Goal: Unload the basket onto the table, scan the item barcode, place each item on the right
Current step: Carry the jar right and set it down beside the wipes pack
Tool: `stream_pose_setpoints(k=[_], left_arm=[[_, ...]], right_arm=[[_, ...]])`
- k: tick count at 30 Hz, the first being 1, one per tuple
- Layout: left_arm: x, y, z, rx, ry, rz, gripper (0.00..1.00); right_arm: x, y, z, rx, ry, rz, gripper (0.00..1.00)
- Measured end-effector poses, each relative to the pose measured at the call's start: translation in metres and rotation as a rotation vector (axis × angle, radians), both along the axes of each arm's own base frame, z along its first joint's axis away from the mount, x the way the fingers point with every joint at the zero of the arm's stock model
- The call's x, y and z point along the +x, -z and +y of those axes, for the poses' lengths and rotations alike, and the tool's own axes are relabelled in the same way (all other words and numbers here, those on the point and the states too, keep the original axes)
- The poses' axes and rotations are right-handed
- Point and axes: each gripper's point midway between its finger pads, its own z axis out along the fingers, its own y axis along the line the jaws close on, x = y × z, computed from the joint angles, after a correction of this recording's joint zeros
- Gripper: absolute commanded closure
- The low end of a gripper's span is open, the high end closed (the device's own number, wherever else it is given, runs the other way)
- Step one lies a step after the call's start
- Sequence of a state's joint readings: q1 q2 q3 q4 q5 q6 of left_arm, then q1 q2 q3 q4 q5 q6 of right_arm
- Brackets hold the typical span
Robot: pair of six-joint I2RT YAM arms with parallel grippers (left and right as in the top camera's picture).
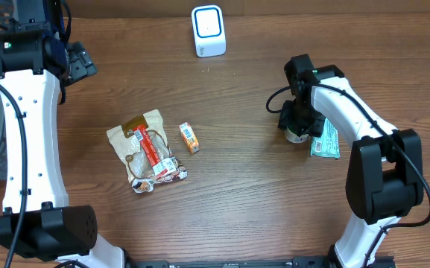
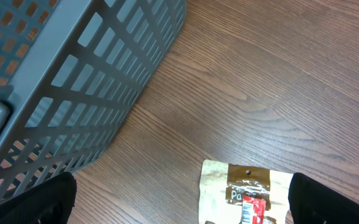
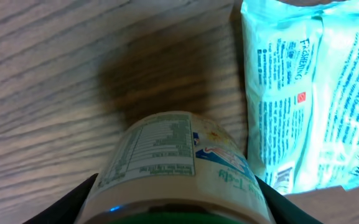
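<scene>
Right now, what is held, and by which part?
Right claw grips the white labelled cylindrical tub by its sides, near its green end; left claw empty.

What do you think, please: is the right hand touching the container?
Touching: in the right wrist view, the right hand clasps the container on both sides.

A brown wood-grain surface point(image 1: 259, 201) fills the whole scene under soft, even light, its grain running roughly side to side, with a grey plastic lattice basket point(image 2: 73, 81) standing at its far left.

Grey basket point(image 2: 42, 53) left; snack bag point(image 1: 146, 149), orange box point(image 1: 189, 138) near.
</scene>
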State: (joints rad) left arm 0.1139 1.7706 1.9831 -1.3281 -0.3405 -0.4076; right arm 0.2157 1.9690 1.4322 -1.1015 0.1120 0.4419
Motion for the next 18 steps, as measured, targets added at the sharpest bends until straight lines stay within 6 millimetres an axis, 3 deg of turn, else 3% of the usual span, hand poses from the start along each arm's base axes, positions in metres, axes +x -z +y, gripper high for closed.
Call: stream_pose_setpoints(k=[5, 12, 16, 18], left_arm=[[0.0000, 0.0000, -0.0001, 0.000, 0.000, 0.000, 0.00], [-0.0001, 0.0001, -0.0001, 0.000, 0.000, 0.000, 0.00], [-0.0001, 0.0001, -0.0001, 0.000, 0.000, 0.000, 0.00], [-0.0001, 0.0001, -0.0001, 0.000, 0.000, 0.000, 0.00]], right_arm=[[-0.0067, 0.0090, -0.0014, -0.003, 0.000, 0.016, 0.60], [-0.0043, 0.0099, -0.0012, -0.001, 0.001, 0.005, 0.39], [-0.0037, 0.0099, -0.0048, 0.000, 0.017, 0.004, 0.20], [-0.0034, 0.0099, -0.0079, -0.001, 0.025, 0.005, 0.16]])
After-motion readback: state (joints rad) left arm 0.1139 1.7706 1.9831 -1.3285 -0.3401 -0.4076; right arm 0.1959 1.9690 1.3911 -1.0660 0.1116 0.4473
